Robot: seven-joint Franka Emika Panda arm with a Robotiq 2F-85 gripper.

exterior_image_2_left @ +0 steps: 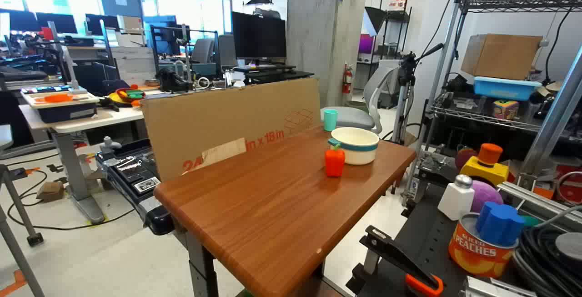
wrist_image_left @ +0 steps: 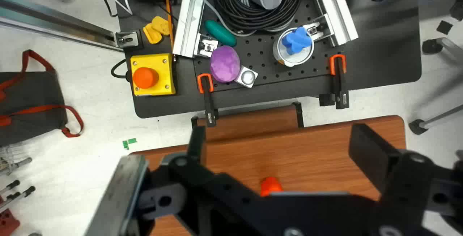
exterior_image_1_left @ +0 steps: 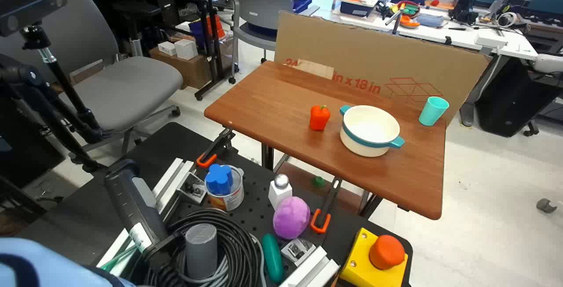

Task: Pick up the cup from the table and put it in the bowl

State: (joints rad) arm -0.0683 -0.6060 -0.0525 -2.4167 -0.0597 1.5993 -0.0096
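The teal cup (exterior_image_1_left: 433, 110) stands upright near a far corner of the wooden table (exterior_image_1_left: 264, 98). It also shows in an exterior view (exterior_image_2_left: 330, 120) behind the bowl. The bowl (exterior_image_1_left: 361, 143) is off-white, with a teal band and two teal handles, and stands apart from the cup. Its wall also shows in an exterior view (exterior_image_2_left: 363, 156), partly behind a red bell pepper (exterior_image_2_left: 334, 164). My gripper (wrist_image_left: 278, 134) is open and empty above the table in the wrist view. The cup and bowl do not show there. The gripper is outside both exterior views.
The pepper stands beside the bowl and shows partly in the wrist view (wrist_image_left: 270, 184). A cardboard sheet (exterior_image_1_left: 374, 58) stands along the table's back edge. A black bench holds a can (wrist_image_left: 284, 50), purple ball (wrist_image_left: 225, 63), shaker (wrist_image_left: 247, 77), clamps (wrist_image_left: 207, 95) and red-button box (wrist_image_left: 164, 73).
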